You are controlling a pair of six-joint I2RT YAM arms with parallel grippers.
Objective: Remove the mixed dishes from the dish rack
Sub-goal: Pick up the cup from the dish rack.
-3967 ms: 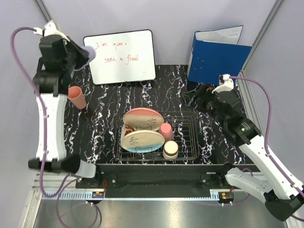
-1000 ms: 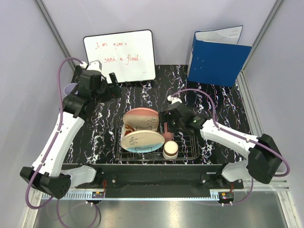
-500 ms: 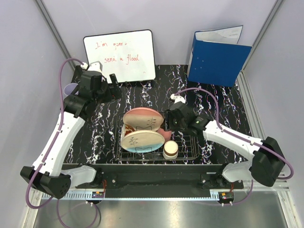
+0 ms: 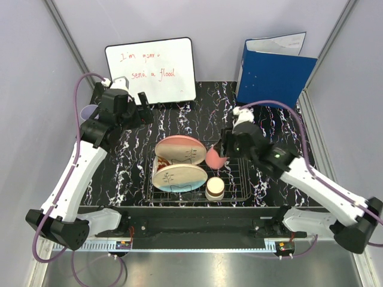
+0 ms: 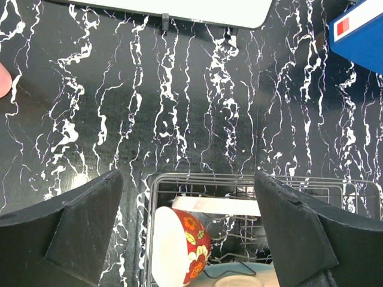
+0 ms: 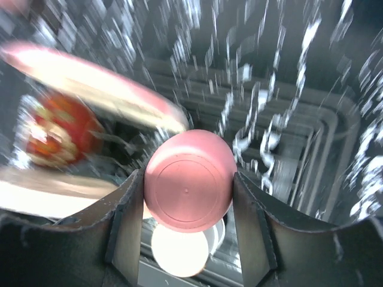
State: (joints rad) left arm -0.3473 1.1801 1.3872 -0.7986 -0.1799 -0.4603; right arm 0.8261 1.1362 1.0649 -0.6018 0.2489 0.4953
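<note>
Over the dish rack [image 4: 239, 174], the right gripper [image 6: 187, 200] clamps 1 pink tumbler [image 4: 214, 159] between both fingers, its base facing the wrist camera. Within the rack's left half, the rear plate [image 4: 178, 146] and front plate [image 4: 178, 177] lean on edge; 1 cream-and-brown bowl [image 4: 215, 189] sits beside the front plate. Near the whiteboard [image 4: 152, 70], the left gripper [image 5: 185, 178] hovers, fingers spread wide, holding nothing. 1 lavender tumbler [image 4: 88, 111] sits at the table's left edge.

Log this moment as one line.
right gripper: shut on pink tumbler, over dish rack | left gripper: open, empty | plates, bowl in rack
</note>
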